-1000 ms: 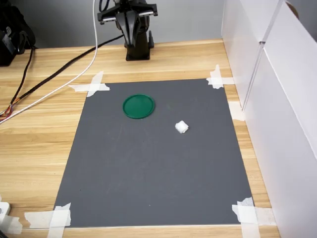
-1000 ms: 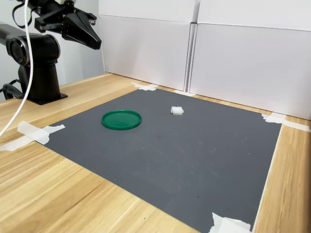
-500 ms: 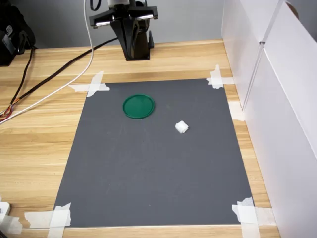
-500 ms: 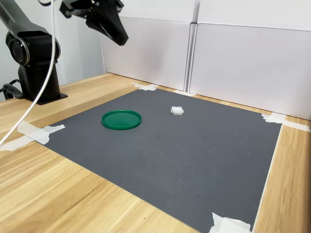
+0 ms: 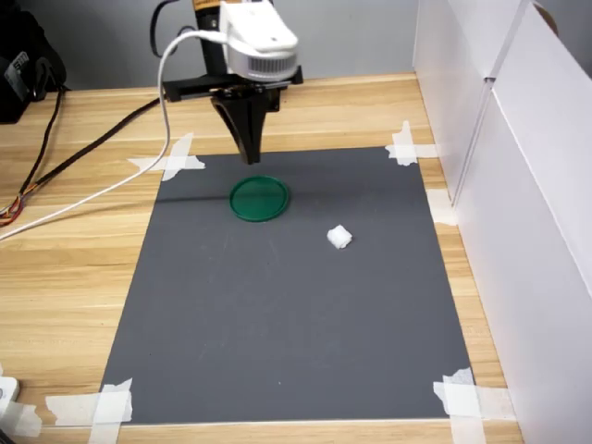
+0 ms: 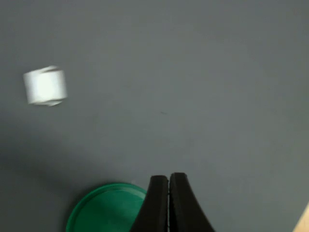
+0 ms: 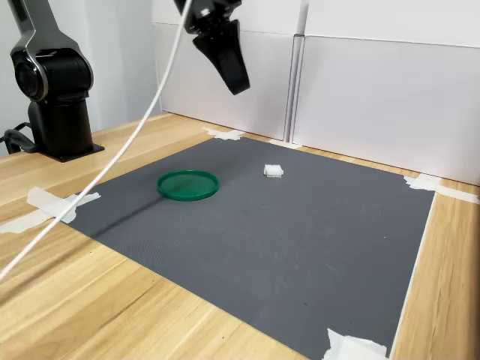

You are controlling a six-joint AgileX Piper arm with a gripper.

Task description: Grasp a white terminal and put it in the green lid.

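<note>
The white terminal point(image 5: 339, 238) point(image 7: 274, 171) point(image 6: 45, 86) lies on the dark grey mat, by itself. The green lid point(image 5: 259, 198) point(image 7: 187, 184) point(image 6: 106, 210) rests flat on the mat, up and to the left of the terminal in the first exterior view. My gripper point(image 5: 248, 154) point(image 7: 240, 85) point(image 6: 168, 180) hangs high above the mat near the lid's far edge, black fingers pressed together and shut on nothing. In the wrist view the lid shows beside the fingertips and the terminal sits farther off.
The mat point(image 5: 287, 305) is taped at its corners to a wooden table. White panels point(image 5: 518, 185) wall the first exterior view's right side. The arm's black base point(image 7: 56, 112) and cables point(image 5: 102, 157) sit behind the mat. A white cable point(image 7: 112, 172) trails from the wrist.
The arm has swung out from its base and over the mat's far edge, now hovering near the green lid. The terminal and lid have not moved.
</note>
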